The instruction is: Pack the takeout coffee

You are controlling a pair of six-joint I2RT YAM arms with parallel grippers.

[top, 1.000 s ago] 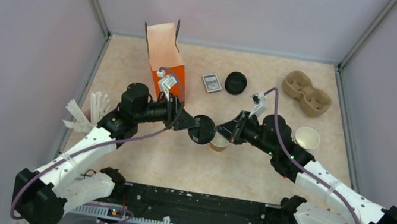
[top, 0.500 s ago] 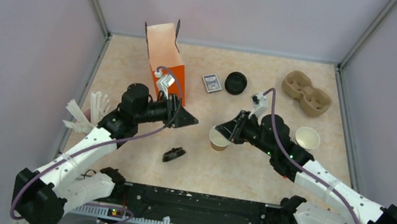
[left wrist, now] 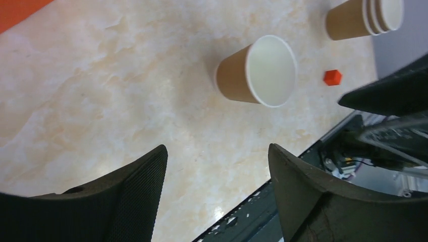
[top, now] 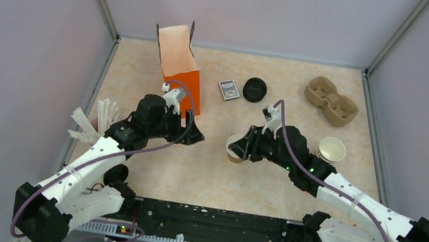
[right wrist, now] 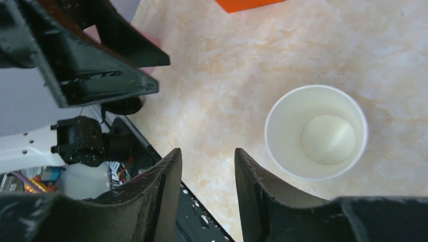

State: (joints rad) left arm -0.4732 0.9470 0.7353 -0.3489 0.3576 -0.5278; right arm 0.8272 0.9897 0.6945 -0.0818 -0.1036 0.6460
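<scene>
The takeout coffee cup (top: 234,149) stands upright and lidless at mid table, tan outside (left wrist: 257,70) and white and empty inside (right wrist: 317,131). My right gripper (top: 247,144) hovers at its near side, open, and the cup sits just outside its jaws (right wrist: 208,154). My left gripper (top: 196,136) is open and empty (left wrist: 217,151), a hand's width left of the cup. One black lid (top: 254,89) lies at the back. Another round black piece (top: 117,174), apparently a lid, rests by the left arm's base. The orange bag (top: 179,70) stands open behind the left gripper.
A brown pulp two-cup carrier (top: 330,102) sits at the back right, with a stack of nested tan cups (top: 331,149) in front of it. A small packet (top: 228,89) lies beside the far lid. White utensils (top: 91,121) lie along the left wall. A small red piece (left wrist: 332,77) lies near the cup.
The lid left my left gripper, dropped to the table and rolled toward the near left. Both grippers opened. The left arm drew back left; the right one stayed beside the cup.
</scene>
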